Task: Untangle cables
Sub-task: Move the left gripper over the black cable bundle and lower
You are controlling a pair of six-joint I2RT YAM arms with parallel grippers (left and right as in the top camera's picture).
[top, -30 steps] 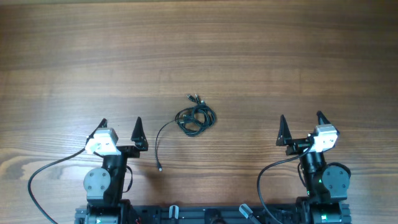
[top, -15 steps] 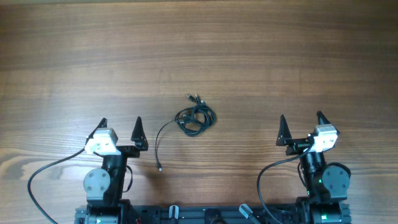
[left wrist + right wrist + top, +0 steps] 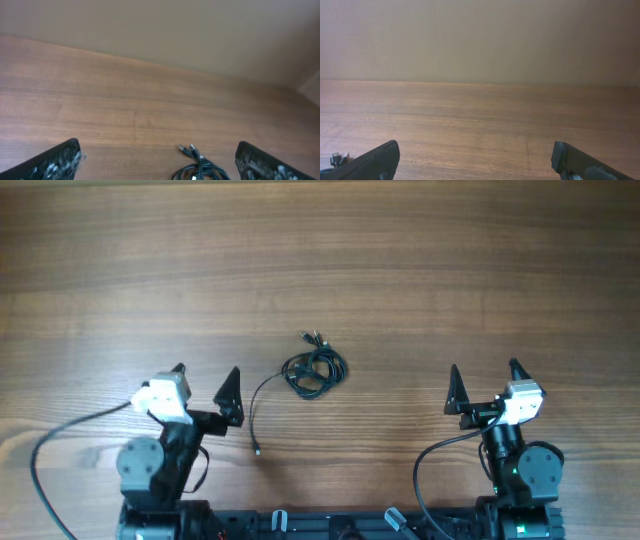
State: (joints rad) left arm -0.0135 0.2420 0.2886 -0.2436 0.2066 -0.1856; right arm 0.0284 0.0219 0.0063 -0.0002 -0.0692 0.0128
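Overhead: small knotted bundle of cables (image 3: 315,370) flat on the table (image 3: 420,260), just toward 6 o'clock from its middle. Plug ends poking out at 12 o'clock, one loose tail curving off toward 7 o'clock. Left gripper (image 3: 206,370) at 9 o'clock of the bundle, spread fully wide, holding nothing. Right gripper (image 3: 483,366) at 3 o'clock, well apart, likewise gaping and unladen.

Left wrist: fingers (image 3: 57,160) wide at both lower corners, bundle between them at 6 o'clock, untouched.

Right wrist: fingers (image 3: 375,160) spread over the wood; tiny speck (image 3: 337,159) at 8 o'clock, perhaps a plug end.
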